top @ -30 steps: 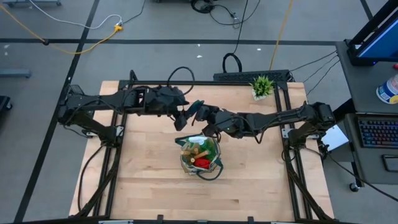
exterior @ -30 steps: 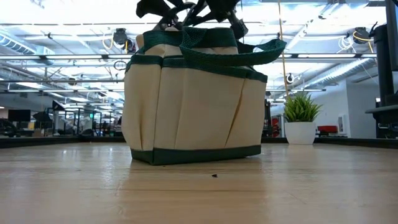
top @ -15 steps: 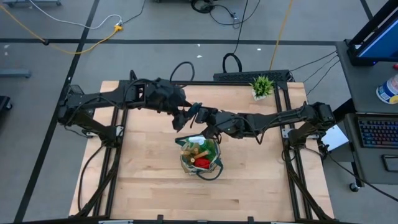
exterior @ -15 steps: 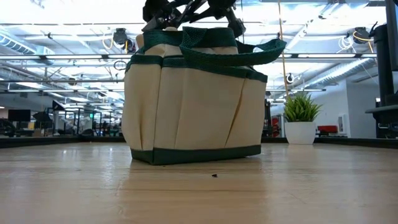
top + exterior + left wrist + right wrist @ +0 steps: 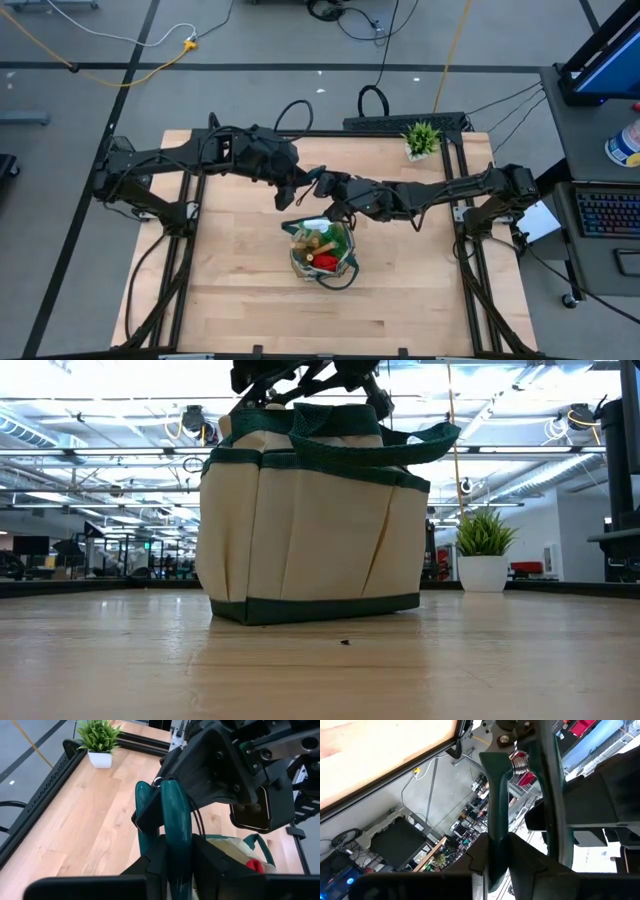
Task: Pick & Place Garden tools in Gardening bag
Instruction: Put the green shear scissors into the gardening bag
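Observation:
The beige gardening bag (image 5: 322, 250) with green trim stands upright on the wooden table, with a red glove (image 5: 323, 262) and other tools inside. Above its far rim both grippers meet at teal-handled pruning shears (image 5: 309, 182). My left gripper (image 5: 177, 857) comes from the left and is shut on one handle. My right gripper (image 5: 501, 847) comes from the right and is shut on the other handle. In the low view both grippers (image 5: 300, 375) show just over the bag's top (image 5: 310, 520). My left gripper pinches one teal handle (image 5: 176, 827) of the shears between its two fingers, which lie along the handle. The shears are lifted clear, above the bag's far side. My right gripper pinches the other teal handle (image 5: 497, 815) between its two fingers, below the spring (image 5: 519, 762). The fingers run along the handle, and the shears hang clear of the table.
A small potted green plant (image 5: 422, 138) stands at the table's far right corner. Bare wood lies to the left, right and near side of the bag. The bag's loop handles (image 5: 380, 445) stick up above its rim.
My left gripper has shut on the shears' handle, after standing open around it. Its wrist has turned a little. My right gripper and the shears have kept their place above the bag.

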Controlling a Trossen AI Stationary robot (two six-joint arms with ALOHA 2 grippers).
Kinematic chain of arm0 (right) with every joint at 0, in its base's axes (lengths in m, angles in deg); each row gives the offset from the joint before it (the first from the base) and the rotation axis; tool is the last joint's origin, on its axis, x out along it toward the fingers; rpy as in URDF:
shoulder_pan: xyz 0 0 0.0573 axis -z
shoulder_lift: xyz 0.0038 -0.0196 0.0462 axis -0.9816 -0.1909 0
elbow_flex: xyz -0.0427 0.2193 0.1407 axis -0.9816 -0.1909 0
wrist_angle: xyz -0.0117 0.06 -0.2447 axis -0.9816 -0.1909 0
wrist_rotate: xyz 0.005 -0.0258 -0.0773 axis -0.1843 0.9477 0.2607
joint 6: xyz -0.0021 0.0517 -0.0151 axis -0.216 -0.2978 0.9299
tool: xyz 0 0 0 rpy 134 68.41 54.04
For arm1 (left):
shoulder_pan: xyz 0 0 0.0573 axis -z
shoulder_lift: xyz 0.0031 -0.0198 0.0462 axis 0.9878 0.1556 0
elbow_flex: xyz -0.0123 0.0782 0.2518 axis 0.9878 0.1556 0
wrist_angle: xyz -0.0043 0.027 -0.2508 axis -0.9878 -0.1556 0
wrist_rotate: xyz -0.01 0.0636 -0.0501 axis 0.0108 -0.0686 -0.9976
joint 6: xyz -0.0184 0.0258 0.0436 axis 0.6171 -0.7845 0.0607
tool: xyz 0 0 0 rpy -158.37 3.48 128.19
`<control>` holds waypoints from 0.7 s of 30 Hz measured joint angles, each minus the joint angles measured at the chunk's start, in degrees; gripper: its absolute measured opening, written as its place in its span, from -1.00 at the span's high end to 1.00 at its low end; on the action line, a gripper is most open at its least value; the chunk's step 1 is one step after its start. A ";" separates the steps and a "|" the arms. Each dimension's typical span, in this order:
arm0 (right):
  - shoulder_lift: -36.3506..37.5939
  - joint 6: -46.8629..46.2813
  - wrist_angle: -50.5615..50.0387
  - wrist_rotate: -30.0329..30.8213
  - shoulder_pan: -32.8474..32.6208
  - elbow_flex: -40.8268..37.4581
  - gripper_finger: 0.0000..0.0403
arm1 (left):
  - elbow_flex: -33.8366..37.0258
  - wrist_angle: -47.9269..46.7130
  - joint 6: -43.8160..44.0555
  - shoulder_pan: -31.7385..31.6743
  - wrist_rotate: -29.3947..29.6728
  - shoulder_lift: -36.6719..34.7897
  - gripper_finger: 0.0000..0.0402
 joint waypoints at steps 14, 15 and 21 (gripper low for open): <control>0.00 -11.24 0.09 -0.16 0.10 0.00 0.61 | 0.00 -0.21 0.21 0.72 1.06 0.00 0.70; 0.00 -11.86 0.09 -0.16 0.10 0.00 0.60 | 0.00 -0.22 0.22 0.87 1.20 0.00 0.70; -0.07 -14.54 0.42 3.10 0.01 0.00 0.59 | 0.00 -2.02 0.42 1.71 3.05 0.02 0.71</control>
